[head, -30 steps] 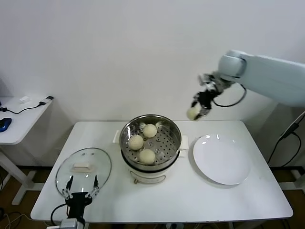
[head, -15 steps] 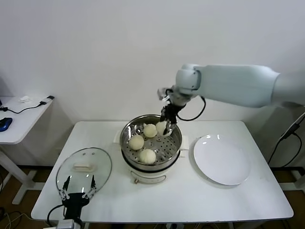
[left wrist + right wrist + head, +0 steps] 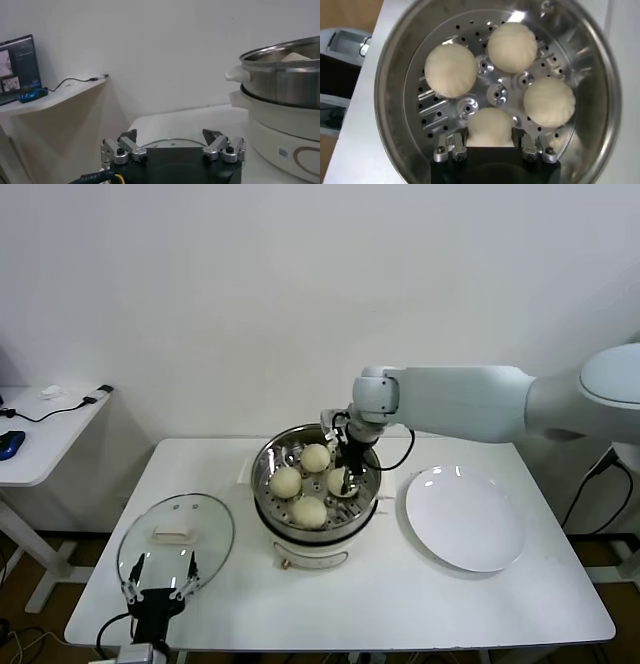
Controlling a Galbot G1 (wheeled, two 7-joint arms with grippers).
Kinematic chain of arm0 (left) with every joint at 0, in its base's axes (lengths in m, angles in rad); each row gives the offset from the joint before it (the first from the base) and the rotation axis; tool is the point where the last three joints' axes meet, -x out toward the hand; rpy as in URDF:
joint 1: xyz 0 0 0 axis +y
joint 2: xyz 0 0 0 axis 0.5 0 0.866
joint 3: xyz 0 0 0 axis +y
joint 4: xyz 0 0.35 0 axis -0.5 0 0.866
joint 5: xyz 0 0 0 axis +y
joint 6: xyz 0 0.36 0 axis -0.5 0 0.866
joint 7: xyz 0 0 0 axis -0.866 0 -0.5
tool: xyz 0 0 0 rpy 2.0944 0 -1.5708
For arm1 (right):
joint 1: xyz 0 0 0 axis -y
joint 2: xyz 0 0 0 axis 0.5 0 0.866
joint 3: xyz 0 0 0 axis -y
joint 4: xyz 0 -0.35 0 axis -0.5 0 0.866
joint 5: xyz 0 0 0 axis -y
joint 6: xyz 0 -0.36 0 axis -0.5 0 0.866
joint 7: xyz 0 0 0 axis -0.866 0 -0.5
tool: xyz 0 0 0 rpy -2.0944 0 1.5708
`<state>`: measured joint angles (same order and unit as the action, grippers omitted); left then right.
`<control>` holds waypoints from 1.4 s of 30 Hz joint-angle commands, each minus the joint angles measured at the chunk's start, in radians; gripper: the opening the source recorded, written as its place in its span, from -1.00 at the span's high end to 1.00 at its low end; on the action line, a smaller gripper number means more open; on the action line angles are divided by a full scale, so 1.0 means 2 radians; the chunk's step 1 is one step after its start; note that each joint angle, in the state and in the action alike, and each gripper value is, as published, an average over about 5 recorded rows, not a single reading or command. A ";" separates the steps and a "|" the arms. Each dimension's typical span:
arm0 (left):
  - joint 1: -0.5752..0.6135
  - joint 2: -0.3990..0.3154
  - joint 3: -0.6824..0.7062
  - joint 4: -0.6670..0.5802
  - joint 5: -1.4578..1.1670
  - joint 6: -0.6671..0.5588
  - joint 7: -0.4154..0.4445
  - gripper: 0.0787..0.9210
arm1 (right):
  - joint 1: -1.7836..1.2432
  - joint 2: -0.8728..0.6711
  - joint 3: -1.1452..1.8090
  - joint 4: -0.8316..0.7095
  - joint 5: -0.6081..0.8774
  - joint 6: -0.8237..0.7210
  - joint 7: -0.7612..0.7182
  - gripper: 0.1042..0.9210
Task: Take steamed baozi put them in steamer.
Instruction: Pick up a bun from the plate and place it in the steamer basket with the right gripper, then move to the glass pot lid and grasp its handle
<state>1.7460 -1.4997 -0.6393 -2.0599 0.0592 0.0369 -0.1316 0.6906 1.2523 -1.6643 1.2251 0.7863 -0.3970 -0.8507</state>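
The right hand (image 3: 345, 481) is lowered inside the round shiny steel steamer (image 3: 268, 484), which stands on its cream-white electric base near the middle of the white tabletop (image 3: 420, 599). In the right wrist view, the fingers of the right hand (image 3: 490, 150) are clamped on either side of the fourth small round cream-white steamed baozi (image 3: 490, 127), which sits low over the perforated basket floor; whether it already rests on the floor cannot be determined. Three further steamed baozi lie on the basket floor: one (image 3: 450, 69) on one side, one (image 3: 513, 46) toward the far wall, and one (image 3: 549, 101) on the other side, each just beside the held one but apart from it. The flat white plate (image 3: 465, 519) beside the steamer carries no baozi. The step in hand is judged to be placement of the last baozi, so the task appears nearly complete. The next move calls for parting the fingers to release the baozi onto the bare part of the basket floor, then raising the hand straight up so that it clears the neighbouring baozi and the steel rim. The left hand (image 3: 158, 593) is parked at the near tabletop edge by the round glass lid with white handle (image 3: 177, 537), its fingers (image 3: 122, 150) spread apart and holding nothing.
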 commanded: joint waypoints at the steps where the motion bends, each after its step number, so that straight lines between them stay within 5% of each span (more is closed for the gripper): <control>1: -0.001 0.001 -0.001 0.001 -0.001 0.001 0.000 -0.77 | -0.024 0.009 0.003 -0.006 -0.015 -0.008 0.010 -0.20; 12: -0.001 0.002 -0.001 -0.005 -0.004 0.005 0.001 -0.77 | 0.012 -0.011 0.032 -0.007 -0.001 0.050 -0.028 -0.72; 16: 0.002 0.001 0.001 -0.012 -0.011 0.008 0.002 -0.77 | 0.032 -0.053 0.059 0.001 0.021 0.067 -0.028 -0.76; 25: 0.002 0.006 0.005 -0.024 -0.026 -0.005 -0.019 -0.77 | -0.114 -0.191 0.331 0.010 0.024 0.068 0.232 -0.76; 32: -0.010 0.019 0.003 -0.027 -0.029 0.008 -0.017 -0.77 | -0.368 -0.324 0.614 0.102 -0.019 0.072 0.379 -0.76; 42: -0.044 0.025 -0.009 -0.004 -0.016 -0.030 -0.020 -0.77 | -0.800 -0.349 1.016 0.167 -0.095 0.140 0.427 -0.76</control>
<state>1.7037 -1.4615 -0.6461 -2.0963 0.0252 0.0339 -0.1595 -0.1271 0.6848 -0.4451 1.4310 0.7150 -0.2069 -0.2028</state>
